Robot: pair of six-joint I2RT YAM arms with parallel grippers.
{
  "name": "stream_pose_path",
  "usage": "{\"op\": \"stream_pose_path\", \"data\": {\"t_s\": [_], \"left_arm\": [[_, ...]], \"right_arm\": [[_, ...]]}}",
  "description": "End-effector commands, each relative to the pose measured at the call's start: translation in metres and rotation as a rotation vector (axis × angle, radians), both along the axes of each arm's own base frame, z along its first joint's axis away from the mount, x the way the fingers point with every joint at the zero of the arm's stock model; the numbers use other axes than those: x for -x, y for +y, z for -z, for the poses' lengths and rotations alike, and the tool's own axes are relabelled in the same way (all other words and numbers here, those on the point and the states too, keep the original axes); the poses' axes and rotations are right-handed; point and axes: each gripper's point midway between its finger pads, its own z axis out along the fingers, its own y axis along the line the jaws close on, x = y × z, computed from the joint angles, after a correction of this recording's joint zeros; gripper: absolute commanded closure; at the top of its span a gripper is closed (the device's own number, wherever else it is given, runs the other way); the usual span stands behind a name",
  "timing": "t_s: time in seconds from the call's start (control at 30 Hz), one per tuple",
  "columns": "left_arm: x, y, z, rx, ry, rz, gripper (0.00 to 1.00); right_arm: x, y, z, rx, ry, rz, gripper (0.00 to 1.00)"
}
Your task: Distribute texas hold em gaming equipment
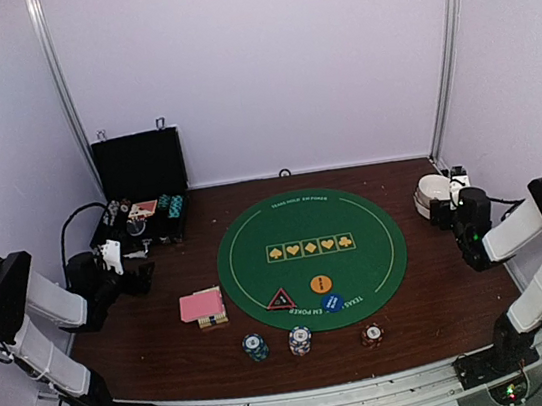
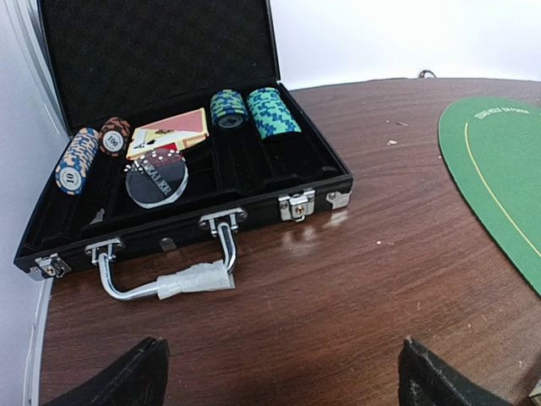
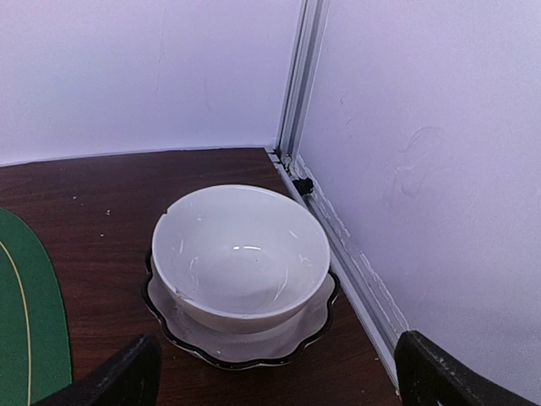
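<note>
On the round green poker mat [image 1: 310,248] lie a black-red triangle marker [image 1: 281,300], an orange disc [image 1: 321,283] and a blue disc [image 1: 332,302]. A pink-backed card stack [image 1: 202,305] rests left of the mat. Teal [image 1: 255,347], white-blue [image 1: 299,340] and red [image 1: 371,334] chip stacks stand near the front edge. More chips [image 2: 270,112] and cards [image 2: 169,133] sit in the open black case [image 2: 254,199]. My left gripper [image 1: 143,275] [image 2: 283,382] hangs open in front of the case handle, holding nothing. My right gripper [image 1: 449,210] [image 3: 279,381] is open and empty before a white bowl [image 3: 241,254].
The bowl sits on a dark-rimmed scalloped plate [image 3: 313,334] in the back right corner, close to the metal wall rail [image 3: 355,271]. The case's raised lid [image 1: 139,164] stands at the back left. A taped metal handle [image 2: 190,279] juts from the case toward my left gripper.
</note>
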Motion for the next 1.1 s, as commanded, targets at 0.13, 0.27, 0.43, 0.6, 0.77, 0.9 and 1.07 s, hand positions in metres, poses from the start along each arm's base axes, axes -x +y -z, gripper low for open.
{"op": "stream_pose_path", "data": {"t_s": [0.13, 0.27, 0.43, 0.6, 0.77, 0.9, 1.07], "left_arm": [[-0.026, -0.001, -0.035, -0.001, 0.107, 0.025, 0.03], [-0.028, -0.001, -0.042, -0.020, 0.241, 0.042, 0.02], [-0.022, -0.001, -0.071, -0.015, 0.375, 0.040, 0.03], [-0.020, 0.009, -0.097, -0.082, 0.469, 0.024, 0.03], [-0.013, 0.019, -0.121, -0.097, 0.482, -0.006, 0.02], [-0.005, 0.019, -0.141, -0.082, 0.482, -0.007, 0.02], [0.010, 0.015, -0.156, -0.073, 0.510, 0.015, 0.02]], "right_arm": [[-0.011, 0.001, -0.058, 0.040, 0.073, 0.072, 0.00], [-0.016, 0.009, -0.098, -0.059, 0.085, 0.057, 0.01], [-0.035, 0.033, -0.131, -0.195, 0.085, -0.052, 0.00], [-0.044, 0.059, -0.134, -0.396, 0.169, -0.118, 0.00], [-0.044, 0.119, -0.134, -0.403, 0.253, -0.299, 0.00], [-0.027, 0.178, -0.126, -0.238, 0.365, -0.394, 0.01], [0.011, 0.276, -0.095, -0.118, 0.493, -0.606, 0.04]]}}
